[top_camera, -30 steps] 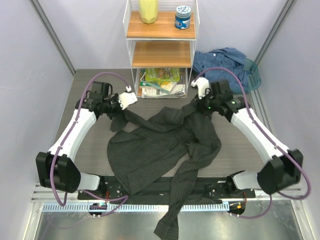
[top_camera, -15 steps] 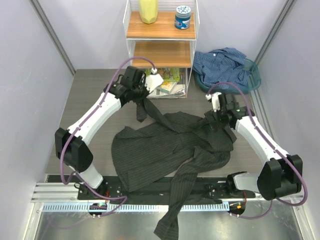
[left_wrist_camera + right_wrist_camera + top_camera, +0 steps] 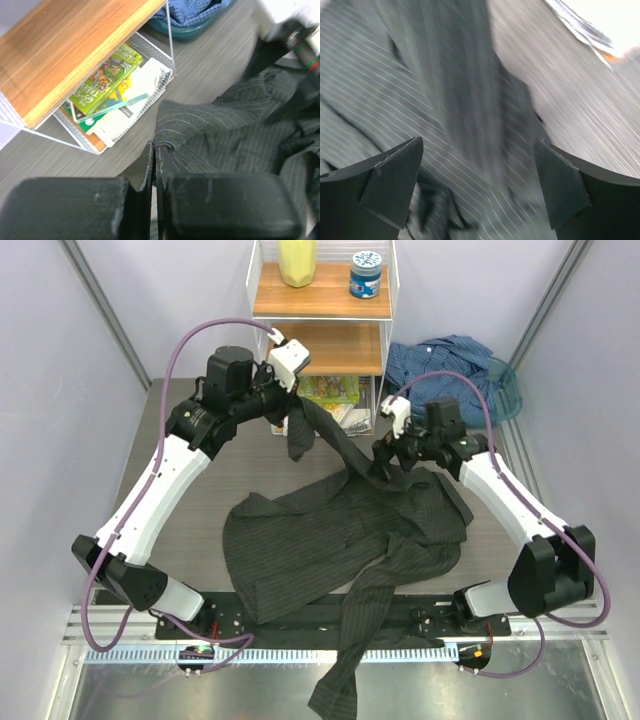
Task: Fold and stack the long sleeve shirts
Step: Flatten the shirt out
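Note:
The dark charcoal pinstriped shirt (image 3: pixel 330 540) lies crumpled in the middle of the table, one sleeve trailing over the near edge. My left gripper (image 3: pixel 290 418) is raised in front of the shelf and shut on a fold of this shirt (image 3: pixel 225 130), which hangs stretched from it; in the left wrist view the gripper (image 3: pixel 154 150) pinches the cloth edge. My right gripper (image 3: pixel 383 462) hovers open over the shirt's far right part; in the right wrist view the gripper (image 3: pixel 477 165) has only striped cloth (image 3: pixel 420 75) below it. The blue shirt (image 3: pixel 450 365) lies bunched at the back right.
A wire and wood shelf unit (image 3: pixel 322 345) stands at the back centre, with books (image 3: pixel 325 400) on its lowest tier, a yellow object (image 3: pixel 297 262) and a blue jar (image 3: pixel 365 275) on top. The blue shirt rests in a teal basket (image 3: pixel 508 390). Grey walls close both sides.
My right gripper has opened, let go of the charcoal shirt and shifted left. My left arm has carried its pinched fold up and back toward the shelf.

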